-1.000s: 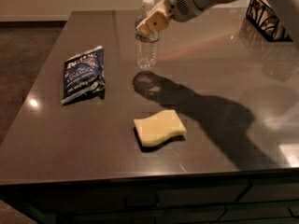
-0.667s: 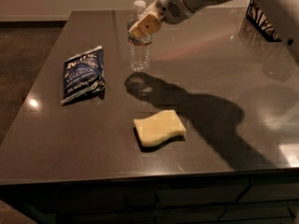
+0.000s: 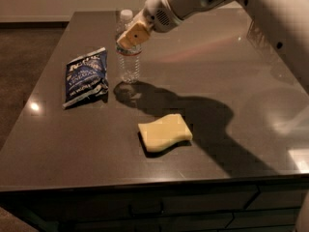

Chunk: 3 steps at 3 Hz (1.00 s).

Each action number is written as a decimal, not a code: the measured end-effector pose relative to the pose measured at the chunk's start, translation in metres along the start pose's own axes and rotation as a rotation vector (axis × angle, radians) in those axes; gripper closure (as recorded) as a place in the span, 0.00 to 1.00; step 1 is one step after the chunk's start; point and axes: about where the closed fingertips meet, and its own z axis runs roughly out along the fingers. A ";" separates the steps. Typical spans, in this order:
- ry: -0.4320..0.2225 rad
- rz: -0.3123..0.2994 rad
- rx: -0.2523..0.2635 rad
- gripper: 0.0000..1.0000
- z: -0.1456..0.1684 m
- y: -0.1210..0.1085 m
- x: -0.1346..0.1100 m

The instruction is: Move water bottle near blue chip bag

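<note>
The water bottle (image 3: 128, 57) is clear with a white cap and a reddish label band. It is upright at the back left of the dark table (image 3: 231, 105), its base at or just above the surface. My gripper (image 3: 129, 36) is shut on the water bottle's upper body, with tan finger pads (image 3: 135, 34) in front of it. The blue chip bag (image 3: 86, 76) lies flat just left of the bottle, a small gap between them.
A pale yellow sponge (image 3: 165, 132) lies in the middle front of the table. My white arm (image 3: 270, 13) reaches in from the upper right and casts a dark shadow across the table. The table's front edge runs along the bottom.
My gripper has carried the water bottle to the left and toward the front, closer to the blue chip bag. The bag and sponge have not moved.
</note>
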 end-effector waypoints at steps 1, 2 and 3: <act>0.005 -0.016 -0.028 1.00 0.015 0.013 -0.006; 0.008 -0.028 -0.046 0.84 0.027 0.022 -0.009; 0.013 -0.036 -0.054 0.61 0.036 0.026 -0.007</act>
